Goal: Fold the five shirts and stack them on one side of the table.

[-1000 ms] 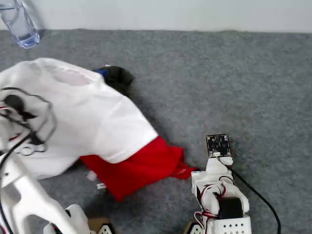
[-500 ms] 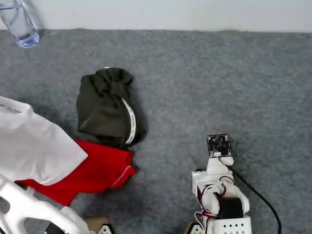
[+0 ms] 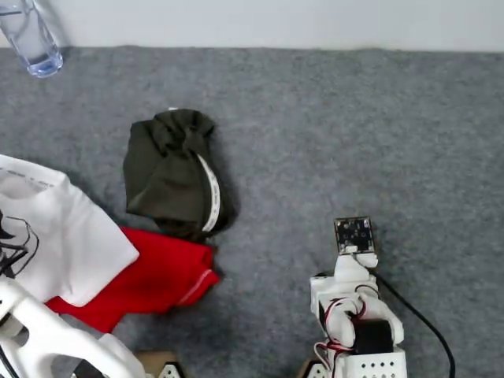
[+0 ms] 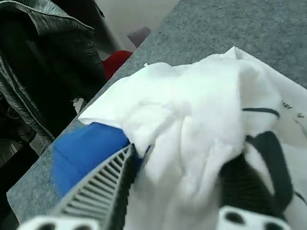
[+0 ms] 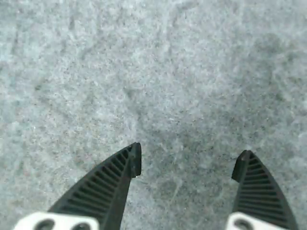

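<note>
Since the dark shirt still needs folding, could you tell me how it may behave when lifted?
The dark shirt lies crumpled in soft folds, so it will probably sag and unfurl rather than hold shape. On the fuzzy grey table it would likely drag and bunch if pushed, not slide.

My left arm [image 3: 43, 335] and right arm [image 3: 356, 315] are white plastic. The right carries a small black square circuit board [image 3: 353, 233], red wiring and a black cable [image 3: 417, 316]. My right gripper [image 5: 189, 165] has black, ribbed, pointed fingers [image 5: 112, 184] on white bases with screw holes; my left gripper [image 4: 189, 153] looks alike.
</note>
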{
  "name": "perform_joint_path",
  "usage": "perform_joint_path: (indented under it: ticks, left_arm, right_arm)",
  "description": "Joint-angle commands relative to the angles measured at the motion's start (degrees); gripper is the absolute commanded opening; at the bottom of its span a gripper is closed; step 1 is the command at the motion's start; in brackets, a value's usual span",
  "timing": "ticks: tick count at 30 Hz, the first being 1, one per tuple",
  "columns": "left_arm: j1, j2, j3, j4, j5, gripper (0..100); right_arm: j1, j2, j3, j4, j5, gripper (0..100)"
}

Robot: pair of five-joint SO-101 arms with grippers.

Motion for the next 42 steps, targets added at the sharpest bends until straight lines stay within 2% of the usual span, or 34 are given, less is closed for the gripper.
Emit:
perform_joint_path:
  ticks: [1,6,11,16,19,25,33,37,42]
  left_arm:
    - [-0.4,-1.8,-4.4,3.3,-0.5,34]
    - [0.4,-1.4,-18.1,23.6,-0.5,34]
    - [4.8,-1.8,-31.1,41.6,-0.4,34]
    - [14.7,-1.8,-39.8,57.4,-0.8,34]
    - [23.5,-1.8,-40.9,64.9,-1.0,34]
    - [39.4,-1.8,-32.7,65.4,-1.2,34]
    - [57.4,-1.8,-17.7,64.5,-6.2,34]
    - [63.7,-1.7,-9.9,60.1,-6.5,34]
    - [68.3,-1.3,0.7,48.8,-6.2,34]
  right_arm:
    - [0.2,-0.2,1.0,0.2,-0.3,31.8]
    - [0.2,-0.2,1.0,0.2,-0.3,31.8]
    - [0.2,-0.2,1.0,0.2,-0.3,31.8]
    - [0.2,-0.2,1.0,0.2,-0.3,31.8]
    - [0.2,-0.2,1.0,0.2,-0.3,31.8]
    - [-0.6,-0.2,1.0,0.2,-0.3,31.9]
    - [-7.3,-0.2,1.0,0.2,-0.3,31.9]
    - [-7.4,-0.2,0.4,0.5,-0.1,31.9]
    - [-1.7,-0.3,-1.8,1.2,-0.2,32.0]
